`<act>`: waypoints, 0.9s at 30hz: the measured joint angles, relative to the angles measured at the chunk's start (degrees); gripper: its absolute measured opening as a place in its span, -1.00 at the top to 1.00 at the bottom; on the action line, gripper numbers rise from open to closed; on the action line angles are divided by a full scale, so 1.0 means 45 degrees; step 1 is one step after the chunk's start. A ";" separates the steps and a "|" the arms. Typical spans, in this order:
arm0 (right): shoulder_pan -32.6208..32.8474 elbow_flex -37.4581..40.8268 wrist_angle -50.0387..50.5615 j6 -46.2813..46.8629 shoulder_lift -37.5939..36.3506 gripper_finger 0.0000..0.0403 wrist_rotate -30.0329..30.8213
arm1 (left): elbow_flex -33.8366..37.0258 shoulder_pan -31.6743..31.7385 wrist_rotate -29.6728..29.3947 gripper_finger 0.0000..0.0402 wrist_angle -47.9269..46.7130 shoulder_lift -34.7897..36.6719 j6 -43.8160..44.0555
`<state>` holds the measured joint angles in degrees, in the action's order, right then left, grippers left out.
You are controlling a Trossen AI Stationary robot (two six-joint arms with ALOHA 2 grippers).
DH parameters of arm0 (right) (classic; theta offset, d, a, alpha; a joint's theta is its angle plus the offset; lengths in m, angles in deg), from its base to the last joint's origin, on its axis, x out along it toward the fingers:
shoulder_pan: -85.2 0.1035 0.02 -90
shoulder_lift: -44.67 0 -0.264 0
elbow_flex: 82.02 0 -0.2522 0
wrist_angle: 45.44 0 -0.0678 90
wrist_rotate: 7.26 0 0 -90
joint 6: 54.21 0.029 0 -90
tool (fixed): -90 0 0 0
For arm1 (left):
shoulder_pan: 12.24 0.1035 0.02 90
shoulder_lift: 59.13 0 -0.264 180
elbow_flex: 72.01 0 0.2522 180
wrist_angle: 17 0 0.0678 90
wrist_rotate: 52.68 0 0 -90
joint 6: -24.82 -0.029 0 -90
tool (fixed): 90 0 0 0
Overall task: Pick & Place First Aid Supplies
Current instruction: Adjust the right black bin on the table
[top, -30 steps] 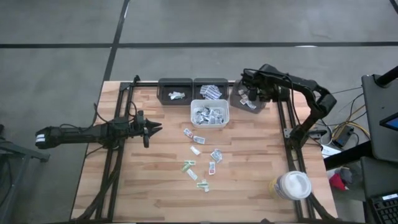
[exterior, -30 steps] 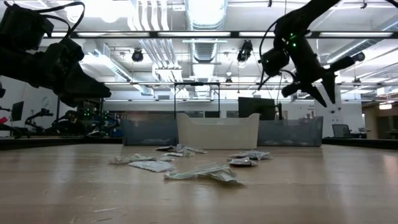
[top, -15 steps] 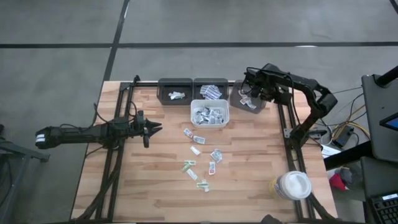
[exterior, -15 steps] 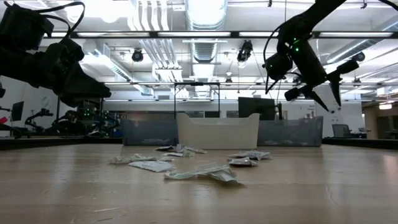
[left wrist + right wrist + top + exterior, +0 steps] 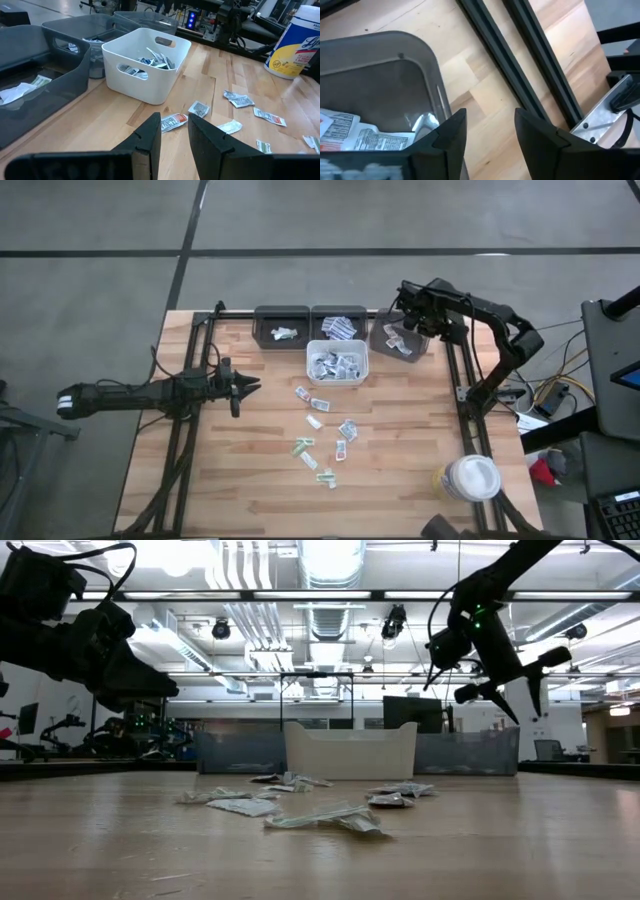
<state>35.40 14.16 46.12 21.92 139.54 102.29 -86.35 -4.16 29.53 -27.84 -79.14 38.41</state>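
2 arms are sharing the wooden table (image 5: 400, 480), and only the right one is working. The right gripper (image 5: 407, 308) is hanging over the far right grey bin (image 5: 398, 338), fingers (image 5: 451, 131) apart with nothing between them; sachets (image 5: 355, 133) are lying in the bin's corner just below, so this looks like the end of a drop rather than the start of a pick.

The left gripper (image 5: 248, 386) is waiting low at the left side of the table, pointing toward the loose pile, fingers (image 5: 150, 137) standing slightly apart and holding nothing; it is probably parked to stay out of the way.

Roughly 10 first aid sachets (image 5: 322, 430) are lying scattered in the middle of the table, near of the white bin (image 5: 337, 378), which is already holding many. The 2 other grey bins (image 5: 282, 312) along the far edge are holding a few each. A white lidded wipes tub (image 5: 468, 478) is standing at the near right, well apart from everything.

Judging by the pile left, sorting is well along but unfinished.
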 joint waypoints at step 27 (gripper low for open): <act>-0.0773 0.1472 -0.1972 -0.0405 -0.0005 0.11 0.0369 | -0.0005 -0.0002 0.0000 0.53 0.0000 -0.0002 0.0029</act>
<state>31.92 20.79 37.25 20.10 139.52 103.95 -86.37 -4.17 29.53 -27.84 -79.15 38.54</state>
